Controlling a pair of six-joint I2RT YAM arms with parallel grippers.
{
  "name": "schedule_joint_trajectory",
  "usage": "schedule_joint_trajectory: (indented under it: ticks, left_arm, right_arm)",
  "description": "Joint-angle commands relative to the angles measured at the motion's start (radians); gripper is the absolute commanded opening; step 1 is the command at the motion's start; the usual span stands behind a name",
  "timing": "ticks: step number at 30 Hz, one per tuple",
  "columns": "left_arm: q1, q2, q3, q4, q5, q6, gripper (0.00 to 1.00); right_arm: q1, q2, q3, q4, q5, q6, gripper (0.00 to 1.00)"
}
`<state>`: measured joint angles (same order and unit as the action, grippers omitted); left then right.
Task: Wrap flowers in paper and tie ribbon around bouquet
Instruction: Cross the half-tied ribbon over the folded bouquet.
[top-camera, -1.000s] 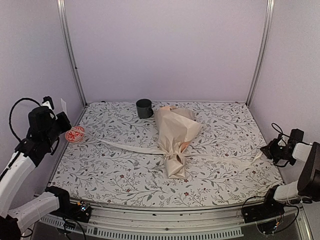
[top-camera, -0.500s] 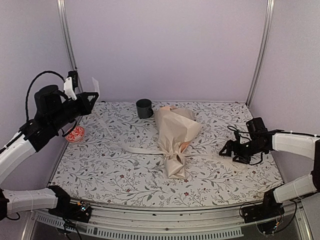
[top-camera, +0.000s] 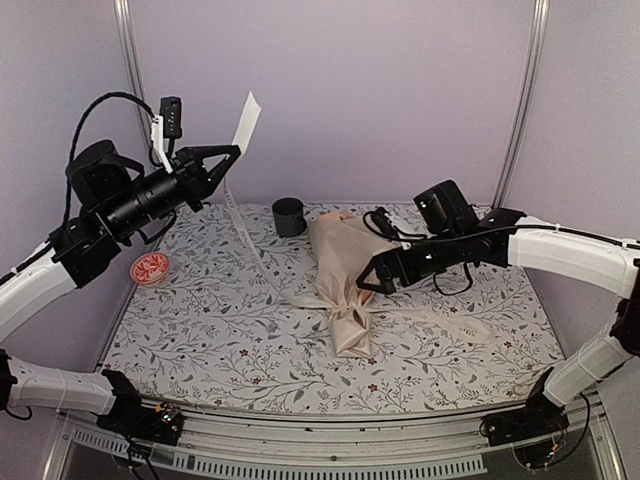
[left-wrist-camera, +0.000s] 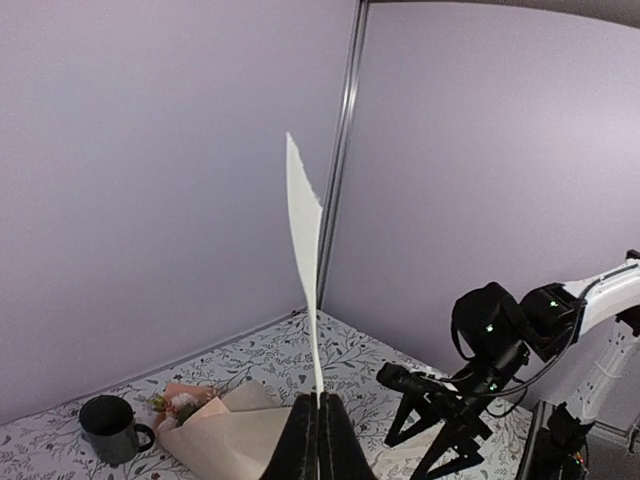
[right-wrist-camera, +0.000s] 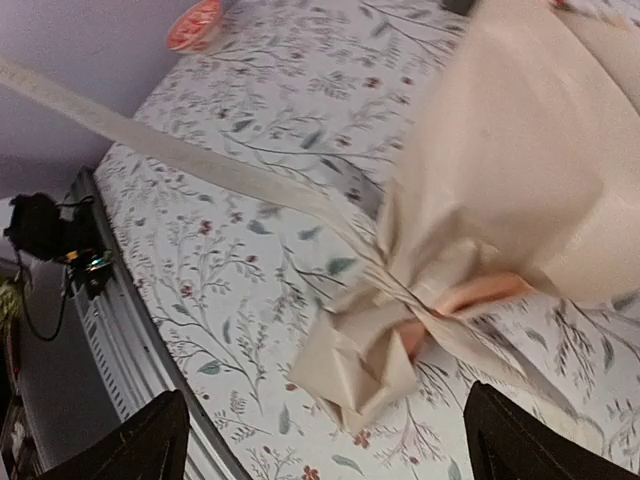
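Top view: my left tool (top-camera: 232, 152) is raised high over the left side of the floral-print cloth worktop (top-camera: 200, 340), pinched shut on the long cream-white fabric ribbon (top-camera: 246, 118). One strand runs down from it to the cone-shaped cream-peach paper bouquet (top-camera: 347, 285) lying mid-worktop, so I judge the lift is there to keep the tie taut at the pinched neck. The ribbon's other tail lies slack to the right. My right tool (top-camera: 372, 280) hovers just beside that neck, spread wide and holding nothing, probably lined up for the knot or the loose tail. A dark round mug (top-camera: 288, 216) stands behind the bouquet, and a small red-and-white round disc (top-camera: 151, 268) lies at the left edge. Left wrist view: jaws fully closed on the ribbon, its free end standing upright; the pale pink and yellow flowers (left-wrist-camera: 178, 402) peek from the cone's wide end near the mug. Right wrist view: both fingers (right-wrist-camera: 150, 440) sit at the frame corners, wide apart, with the wrapped neck below and between them, not touched. No brand, label or readable writing in any view.
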<state>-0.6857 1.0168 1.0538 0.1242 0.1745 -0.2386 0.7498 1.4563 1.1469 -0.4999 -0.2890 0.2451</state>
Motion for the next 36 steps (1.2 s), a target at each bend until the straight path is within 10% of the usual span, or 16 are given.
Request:
schedule_joint_trajectory:
  ticks: [1, 6, 30, 36]
  left_arm:
    - [-0.012, 0.02, 0.055, 0.113, 0.215, 0.071, 0.0]
    - [-0.007, 0.052, 0.066, 0.125, 0.225, 0.08, 0.0]
    - [0.062, 0.242, 0.213, 0.181, 0.214, -0.071, 0.0]
    - [0.066, 0.248, 0.214, 0.191, 0.224, -0.078, 0.0]
  right_arm:
    - [0.036, 0.22, 0.228, 0.177, -0.439, -0.302, 0.93]
    - [0.052, 0.493, 0.503, 0.11, -0.63, -0.428, 0.91]
    - [0.179, 0.555, 0.198, 0.794, -0.028, -0.176, 0.76]
    - [0.184, 0.584, 0.206, 0.791, 0.061, -0.153, 0.5]
